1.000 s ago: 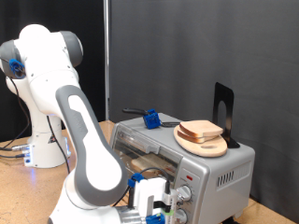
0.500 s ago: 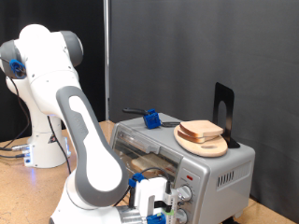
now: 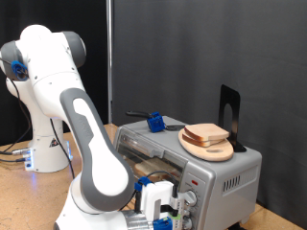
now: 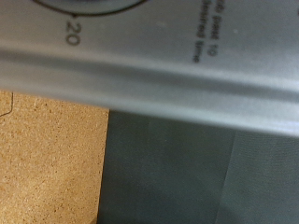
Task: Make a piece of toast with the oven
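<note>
Gripper (image 3: 165, 213) sits low at the front, right up against the oven's (image 3: 216, 172) control panel by the two knobs (image 3: 187, 200). Fingers are cut off by the bottom edge of the exterior view, so I cannot tell whether it is wide or narrow, and nothing shows between them. White arm (image 3: 91, 144) bends down from the base at the left to reach there.

Wrist view is pressed close to the oven front (image 4: 168, 75): blurred grey metal, part of a dial scale with "20" printed (image 4: 71, 35), and some small print I can't read. Past the oven's edge it shows cork-coloured surface (image 4: 47, 159) and a dark grey curtain (image 4: 196, 177).

Oven door looks closed; the cavity and wire rack (image 3: 153, 153) are visible, with something tan (image 3: 146, 171) inside on the lower level, too small to say whether it is the piece of toast.

On the oven top, right side: round wooden board (image 3: 213, 149) with a stack of bread slices (image 3: 204, 133) on it. Behind it a black upright stand (image 3: 229, 113). Left of the board, a black-handled tool (image 3: 153, 122) with a blue block on it lies on the oven top.

Far back: black curtain (image 3: 192, 48).
</note>
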